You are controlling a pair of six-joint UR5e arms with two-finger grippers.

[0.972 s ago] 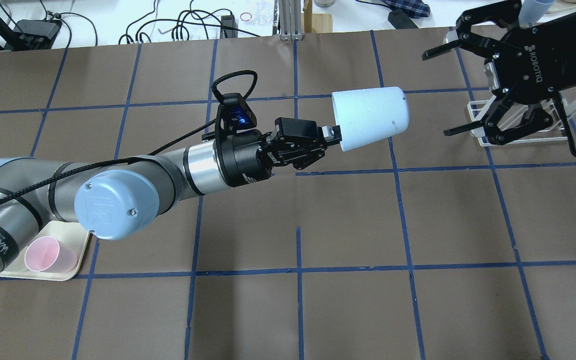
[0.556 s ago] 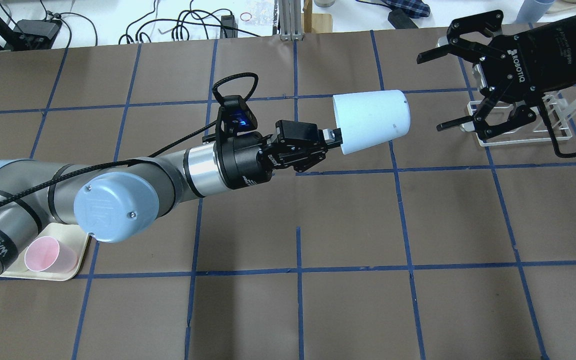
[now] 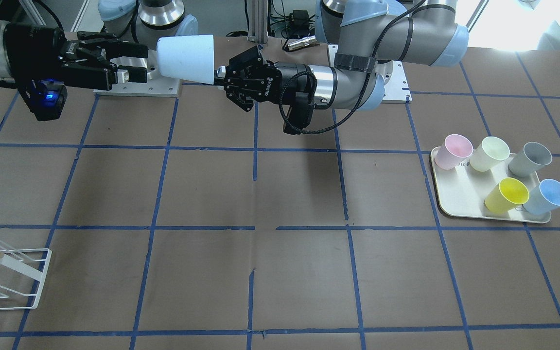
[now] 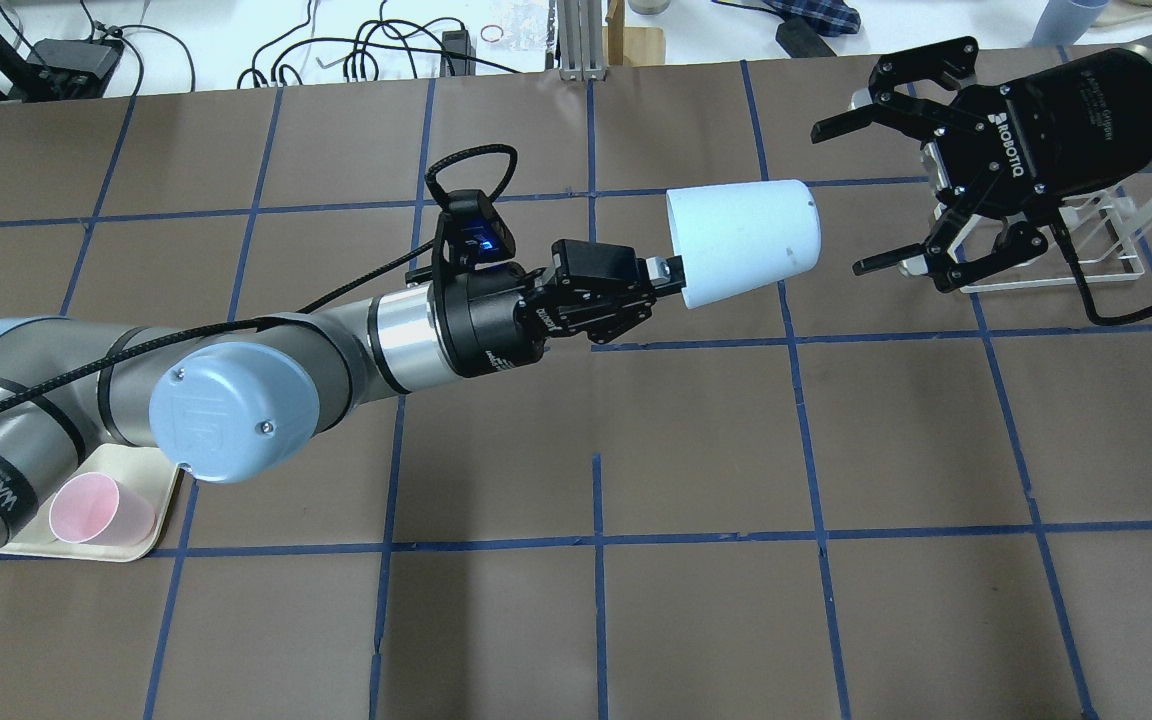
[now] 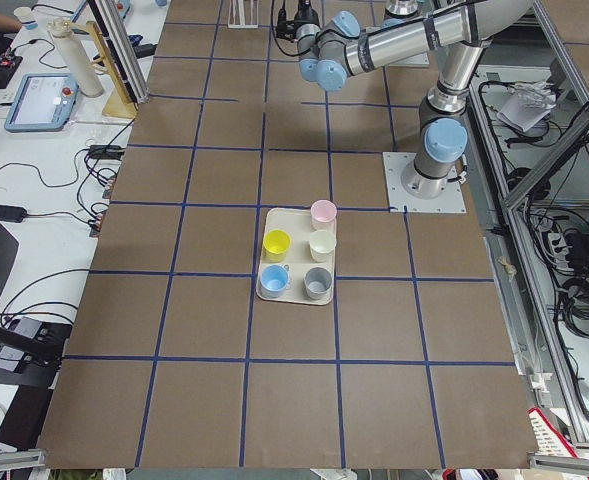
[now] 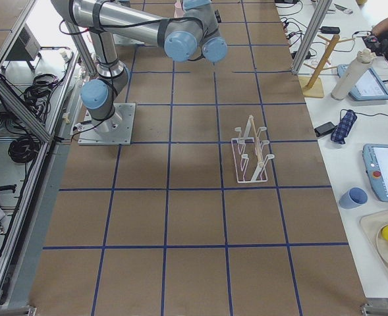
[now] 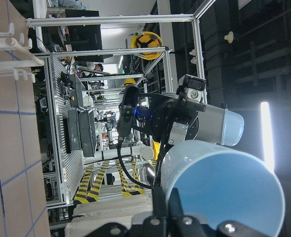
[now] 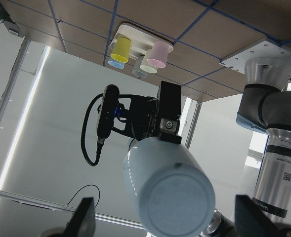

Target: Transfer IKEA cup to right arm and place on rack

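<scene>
Since a second ago your right end effector [image 4: 836, 200] has slid left toward the cup, while the cup and the left arm have not shifted. The IKEA cup [image 4: 744, 240] hangs in the air over the middle of the desk [image 4: 576, 600], lying on its side with its closed base turned to the right. The left end effector [image 4: 671, 272] pinches its rim wall, fingers pressed together on the thin edge. The right end effector is spread wide and squarely faces the base. In the overhead view its fingertips are near the cup but not yet around it.

I judge the cup light, smooth and slightly springy at the rim. Its taper could let it slip out toward the narrow end under a loose grip. Take hold across the body close to the base, where the wall should be stiffest and well apart from the left fingers.

The rack [image 4: 1106, 235] stands on the far right of the desk, behind and under the right wrist, so watch its prongs when you swing back. The cream tray [image 3: 455, 199] with the other cups sits well apart on the left.
</scene>
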